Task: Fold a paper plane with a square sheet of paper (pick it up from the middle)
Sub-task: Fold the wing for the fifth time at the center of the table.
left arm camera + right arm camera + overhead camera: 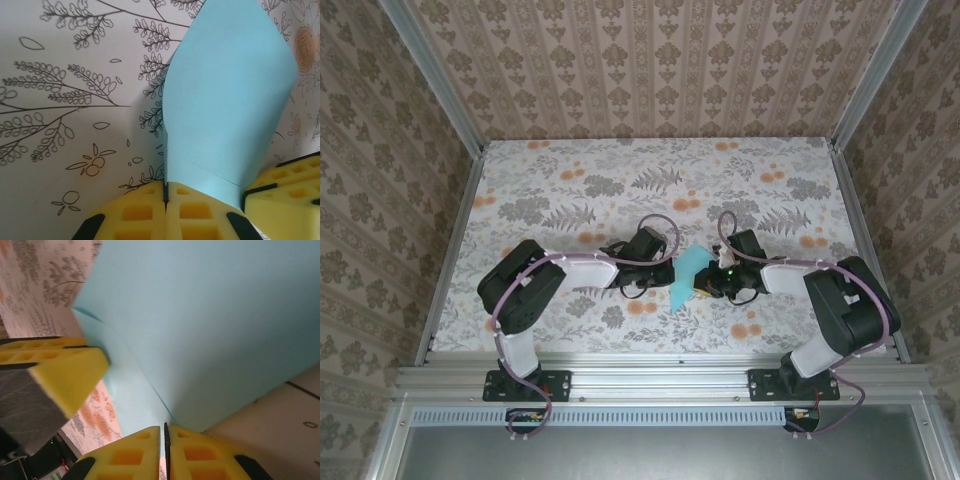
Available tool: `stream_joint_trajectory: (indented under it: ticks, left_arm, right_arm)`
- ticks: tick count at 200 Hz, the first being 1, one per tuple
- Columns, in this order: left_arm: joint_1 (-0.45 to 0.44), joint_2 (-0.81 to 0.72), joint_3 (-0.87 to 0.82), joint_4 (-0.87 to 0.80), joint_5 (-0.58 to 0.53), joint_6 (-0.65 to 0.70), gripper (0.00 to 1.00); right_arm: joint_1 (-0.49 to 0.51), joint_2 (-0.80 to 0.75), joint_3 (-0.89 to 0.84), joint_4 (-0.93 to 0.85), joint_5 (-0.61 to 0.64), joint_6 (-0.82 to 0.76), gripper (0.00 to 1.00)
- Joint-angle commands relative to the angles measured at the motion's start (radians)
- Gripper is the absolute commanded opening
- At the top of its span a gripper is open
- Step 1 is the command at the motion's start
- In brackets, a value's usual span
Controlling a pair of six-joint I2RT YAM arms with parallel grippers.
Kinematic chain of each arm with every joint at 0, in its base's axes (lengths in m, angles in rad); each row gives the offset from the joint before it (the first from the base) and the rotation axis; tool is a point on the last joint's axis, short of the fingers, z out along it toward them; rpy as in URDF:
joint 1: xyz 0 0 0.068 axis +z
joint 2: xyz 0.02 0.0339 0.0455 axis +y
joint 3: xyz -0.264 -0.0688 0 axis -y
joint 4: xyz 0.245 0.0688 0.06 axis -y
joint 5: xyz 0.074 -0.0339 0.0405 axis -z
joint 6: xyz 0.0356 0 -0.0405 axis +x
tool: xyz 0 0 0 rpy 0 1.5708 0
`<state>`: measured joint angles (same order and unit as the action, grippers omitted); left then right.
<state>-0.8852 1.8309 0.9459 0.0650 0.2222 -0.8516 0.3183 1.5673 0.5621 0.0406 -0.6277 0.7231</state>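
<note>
The left end effector [166, 200], its yellow pads pressed together, is pinching one edge of the square sheet of paper [230, 110], which is curling up off the floral surface [60, 150]. The right end effector [165, 437] is partly open around it just beside, likely bracing the sheet between both arms for a crease.

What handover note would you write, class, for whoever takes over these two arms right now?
Left claw: shut on the turquoise paper sheet, pinching its edge.
Right claw: partly open around the same sheet, close beside the left claw.
Sheet: held up over the floral tabletop, curved between both claws.
Done: pickup; bending begun.
To do: sharp creases; no plane shape yet.
</note>
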Motion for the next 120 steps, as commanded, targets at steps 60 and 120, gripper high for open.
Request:
stream_joint_trajectory:
  ticks: [60, 120]
  left_arm:
    - [-0.017, -0.038, 0.040, -0.021, 0.029, 0.019, 0.00]
    - [-0.033, -0.021, 0.061, -0.017, 0.060, 0.017, 0.00]
  right_arm:
    - [-0.002, 0.046, 0.016, -0.030, 0.043, -0.031, 0.12]
    - [-0.003, 0.059, 0.015, -0.030, 0.049, -0.039, 0.11]
